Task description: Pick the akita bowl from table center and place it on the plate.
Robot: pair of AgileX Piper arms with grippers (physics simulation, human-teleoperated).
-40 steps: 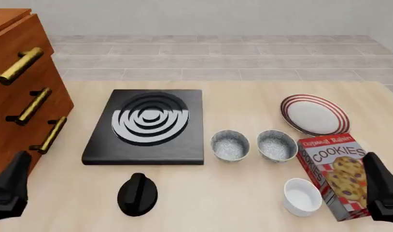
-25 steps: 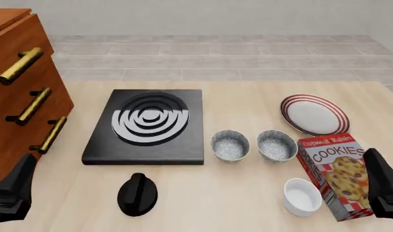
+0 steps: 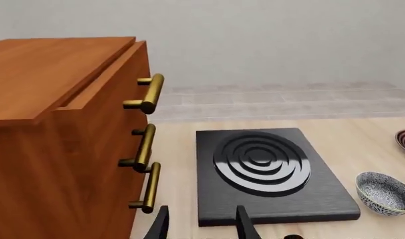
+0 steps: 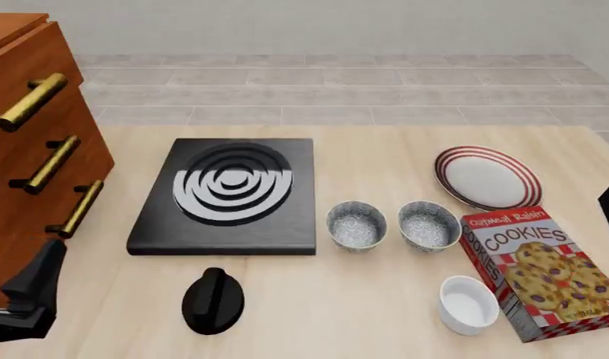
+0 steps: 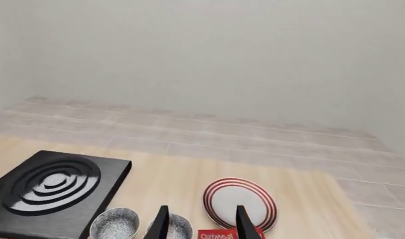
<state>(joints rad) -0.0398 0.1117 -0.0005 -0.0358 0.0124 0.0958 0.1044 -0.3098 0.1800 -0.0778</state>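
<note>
My right pincer (image 5: 199, 221) hung spread and held nothing, its two fingertips apart. Past them and below stood the two bowls side by side, touching neither finger. The akita bowl (image 4: 357, 225) at the table's middle lay off toward my left arm's side, its twin (image 4: 429, 224) nearer my line of reach. The plate (image 5: 240, 201) lay further ahead, just beyond the twin and a little to my right, bare. My left pincer (image 3: 200, 224) was also spread, low beside the cabinet (image 3: 63, 134), with the stove slab (image 3: 265, 172) ahead of it and the akita bowl well off to its right.
</note>
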